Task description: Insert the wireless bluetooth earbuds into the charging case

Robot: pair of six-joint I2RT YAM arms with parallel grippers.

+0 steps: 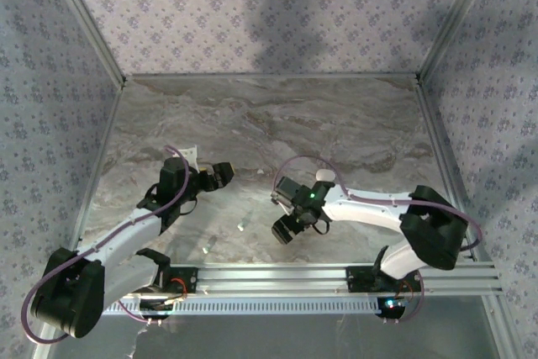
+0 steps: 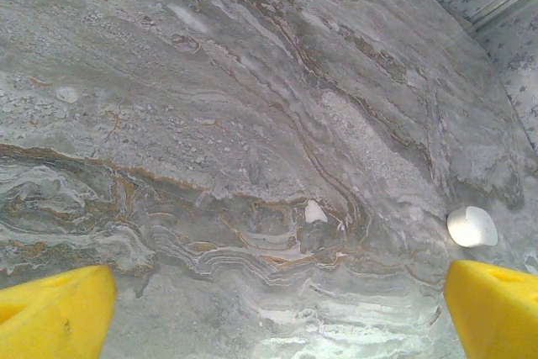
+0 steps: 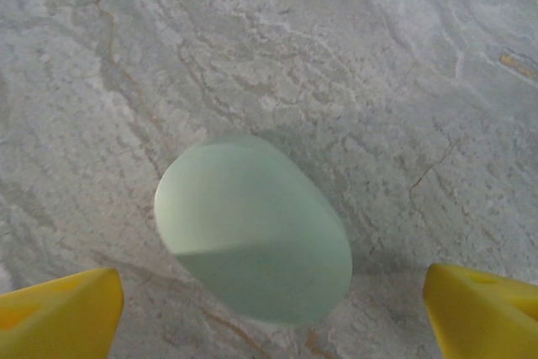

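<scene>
- Left pincer (image 2: 277,313) is spread wide above the marble bench (image 2: 210,56), its yellow fingertips (image 2: 55,313) sitting at the two lower corners of the left wrist view.
- There's a tiny white fleck in the marble ahead of the left pincer, a touch to the right of its centre line and well clear of both fingertips.
- A white pod (image 2: 471,226), rounder and clearly bigger than the fleck, sits just beyond the fingertip on the right of that view. It is near the fingertip but not touching it.
- Farther ahead and off to the left is a pale spot (image 2: 65,94). I cannot tell whether it is an earbud or a fleck in the marble.
- Over to the right pincer (image 3: 271,313): it is wide open too, with a yellow fingertip at each lower corner of the right wrist view.
- The mint-green charging case (image 3: 252,229) lies flat on the bench just ahead of the right pincer, in the gap between the fingertips. It touches neither and sits a little closer to the one on the left of the view.
- From overhead, the two pincers hang over the middle of the bench, well apart, the left one reaching farther from the bases.
- A tiny pale speck (image 1: 241,226) lies on the bench near the right pincer, on its left side. It is too small to name.
</scene>
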